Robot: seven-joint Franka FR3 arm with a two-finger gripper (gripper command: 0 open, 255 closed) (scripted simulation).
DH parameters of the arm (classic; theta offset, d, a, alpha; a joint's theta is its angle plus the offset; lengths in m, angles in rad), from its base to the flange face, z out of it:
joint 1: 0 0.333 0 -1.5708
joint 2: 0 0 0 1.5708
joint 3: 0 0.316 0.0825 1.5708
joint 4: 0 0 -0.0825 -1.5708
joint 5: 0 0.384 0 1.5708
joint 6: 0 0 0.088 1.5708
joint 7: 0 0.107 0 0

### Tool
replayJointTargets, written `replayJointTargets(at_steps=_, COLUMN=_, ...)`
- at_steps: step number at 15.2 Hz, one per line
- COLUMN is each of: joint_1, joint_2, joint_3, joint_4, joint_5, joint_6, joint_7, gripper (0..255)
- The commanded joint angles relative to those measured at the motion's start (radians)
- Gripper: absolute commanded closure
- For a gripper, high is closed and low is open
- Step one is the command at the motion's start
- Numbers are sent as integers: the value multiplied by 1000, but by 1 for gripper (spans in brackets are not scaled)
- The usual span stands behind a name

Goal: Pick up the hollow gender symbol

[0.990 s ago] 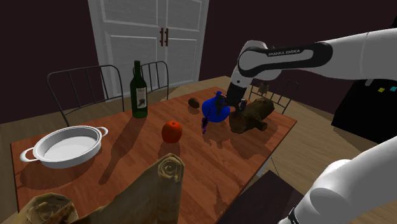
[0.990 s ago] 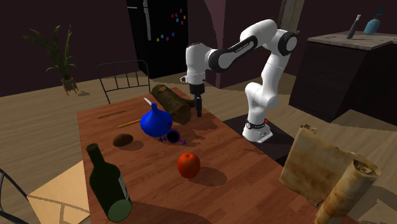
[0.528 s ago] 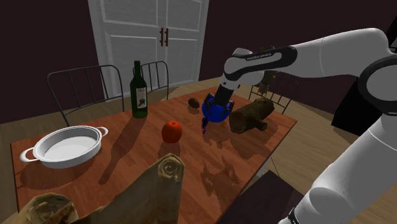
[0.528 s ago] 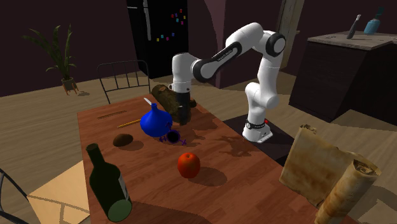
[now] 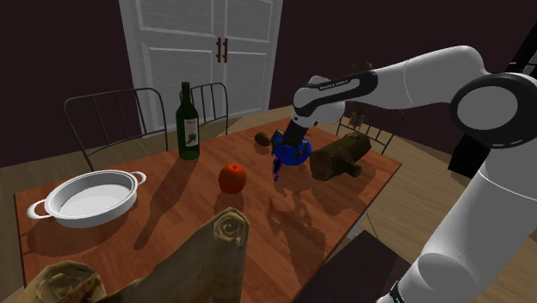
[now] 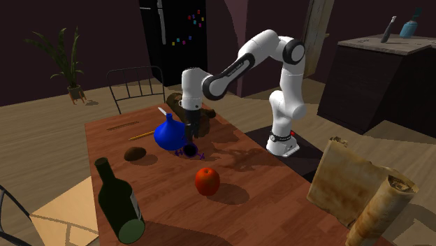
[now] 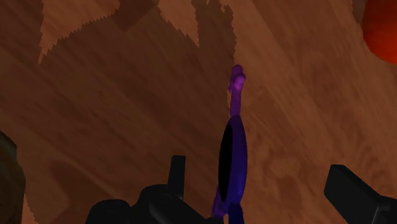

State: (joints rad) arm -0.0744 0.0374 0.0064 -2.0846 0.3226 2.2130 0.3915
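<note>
The hollow gender symbol (image 7: 233, 153) is purple, a ring with a stem, and stands on edge on the wooden table. My black gripper (image 7: 261, 188) is open just above it; the ring sits between the fingers, closer to one finger (image 7: 175, 170), and neither touches it. From the shoulder view the symbol (image 5: 276, 170) lies just below the gripper (image 5: 287, 148), in front of a blue vase (image 5: 294, 153). Across the table, the gripper (image 6: 190, 131) hangs over the symbol (image 6: 187, 149), beside the vase (image 6: 168, 134).
A brown log (image 5: 341, 156) lies behind the vase. A red-orange fruit (image 5: 232, 178), a dark bottle (image 5: 188, 121), a small brown lump (image 5: 261, 138) and a white dish (image 5: 90, 196) stand on the table (image 5: 172, 224). Rolled brown sheets (image 5: 220, 250) rise at the near edge.
The arm has swung from above the log towards the blue vase and come down over the purple symbol. The objects on the table have not moved.
</note>
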Motion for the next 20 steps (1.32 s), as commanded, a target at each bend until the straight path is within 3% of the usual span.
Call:
replayJointTargets(at_steps=1, joint_1=0, joint_2=11, joint_3=1, joint_4=-16, joint_5=7, joint_6=27, joint_7=-9, gripper=0)
replayJointTargets(at_steps=4, joint_1=1, joint_2=20, joint_3=2, joint_4=-26, joint_5=12, joint_6=46, joint_7=-16, gripper=0)
replayJointTargets(at_steps=5, joint_1=1, joint_2=20, joint_3=2, joint_4=-29, joint_5=12, joint_6=48, joint_7=-16, gripper=255)
replayJointTargets(at_steps=14, joint_1=1, joint_2=20, joint_3=2, joint_4=-26, joint_5=12, joint_6=46, joint_7=-16, gripper=255)
replayJointTargets(at_steps=20, joint_1=-1, joint_2=-13, joint_3=-1, joint_4=16, joint_5=-6, joint_6=-27, joint_7=9, gripper=255)
